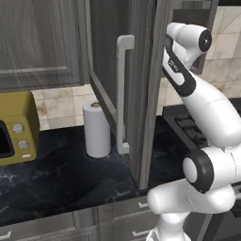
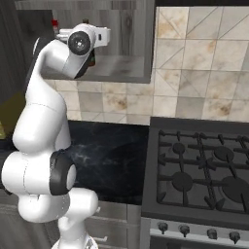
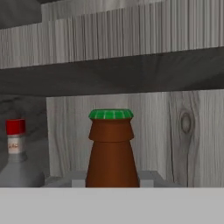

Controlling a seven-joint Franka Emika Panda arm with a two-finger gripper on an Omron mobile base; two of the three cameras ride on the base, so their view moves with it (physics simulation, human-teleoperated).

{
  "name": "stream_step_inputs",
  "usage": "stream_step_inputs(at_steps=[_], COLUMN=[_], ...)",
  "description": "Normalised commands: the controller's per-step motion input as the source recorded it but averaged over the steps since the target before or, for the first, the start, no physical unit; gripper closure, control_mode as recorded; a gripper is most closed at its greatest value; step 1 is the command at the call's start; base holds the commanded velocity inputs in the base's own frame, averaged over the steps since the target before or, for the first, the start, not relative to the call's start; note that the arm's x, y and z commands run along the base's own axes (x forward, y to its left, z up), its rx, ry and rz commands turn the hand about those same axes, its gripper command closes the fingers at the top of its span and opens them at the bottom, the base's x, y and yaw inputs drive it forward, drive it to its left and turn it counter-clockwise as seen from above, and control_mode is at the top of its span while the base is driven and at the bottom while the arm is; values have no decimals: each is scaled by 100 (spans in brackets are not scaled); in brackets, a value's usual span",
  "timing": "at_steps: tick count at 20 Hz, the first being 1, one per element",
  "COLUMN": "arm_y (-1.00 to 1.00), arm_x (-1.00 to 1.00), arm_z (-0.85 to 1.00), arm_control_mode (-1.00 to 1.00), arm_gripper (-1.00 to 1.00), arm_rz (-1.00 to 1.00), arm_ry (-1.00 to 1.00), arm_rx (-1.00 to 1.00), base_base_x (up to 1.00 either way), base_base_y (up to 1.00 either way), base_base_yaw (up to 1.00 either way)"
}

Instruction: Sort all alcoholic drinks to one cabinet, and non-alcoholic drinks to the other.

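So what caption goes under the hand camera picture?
Brown green-capped bottle up close inside the cabinet, clear red-capped bottle beside it.

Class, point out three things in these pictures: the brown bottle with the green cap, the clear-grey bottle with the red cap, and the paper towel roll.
brown bottle (image 3: 112,153), hand view, on its neck.
clear-grey bottle (image 3: 15,151), hand view, on its labelled neck.
paper towel roll (image 1: 97,129), left base view, on its white side.

**Two bottles upright in the cabinet**

A brown bottle (image 3: 111,153) with a green ridged cap stands upright inside the wooden cabinet, under its shelf, in front of the back wall. To its left in the hand view, well apart and nearer the cabinet's side wall, a clear-grey bottle (image 3: 16,164) with a red cap and red-lettered neck label stands upright.
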Motion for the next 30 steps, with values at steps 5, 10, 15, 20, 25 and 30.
stream_step_inputs(at_steps=[5,10,15,20,25,30], arm_y=[0,0,0,0,0,0], arm_x=[38,34,27,28,26,33], arm_z=[-15,-17,-18,-17,-21,-17], arm_control_mode=[-100,-100,-100,-100,-100,-100], arm_gripper=[100,100,100,100,100,100], arm_rz=[0,0,1,0,0,0], arm_ry=[0,0,0,0,0,0], arm_rx=[0,0,0,0,-1,-1], base_base_x=[0,0,0,0,0,0], base_base_y=[0,0,0,0,0,0], base_base_yaw=[0,0,0,0,0,0])
